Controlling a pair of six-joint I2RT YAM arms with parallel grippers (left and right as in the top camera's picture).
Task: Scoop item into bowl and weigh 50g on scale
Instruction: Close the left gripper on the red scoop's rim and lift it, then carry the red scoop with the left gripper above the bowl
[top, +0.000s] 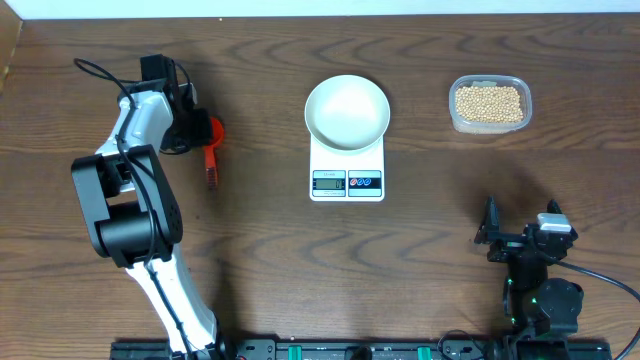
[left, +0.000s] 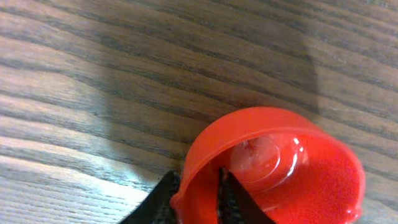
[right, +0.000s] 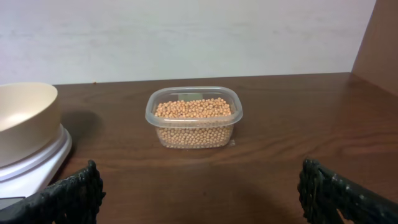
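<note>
Overhead: 1 scale (top: 346, 172) mid-worktop (top: 300, 270), long axis running far-to-near, with its display and 2 buttons on the near edge, toward the arm bases. 1 bowl (top: 346, 110) sits on the scale's far part, upright, mouth up. 1 tub (top: 489, 104) is right of the bowl, well apart, long axis left-right. The beans (top: 489, 102) are in the tub — too many to count.

1 red scoop (top: 211, 140) is left of the scale, well apart. Its cup is at the far end and its handle points toward the near edge, so its axis is roughly parallel to the scale's.

Left jaws, wrist view: closing on the cup's rim wall, 1 finger (left: 239, 202) inside the cup and 1 outside.

Right jaws: spread wide, holding nothing — raised over the worktop at near right, facing the tub.
</note>
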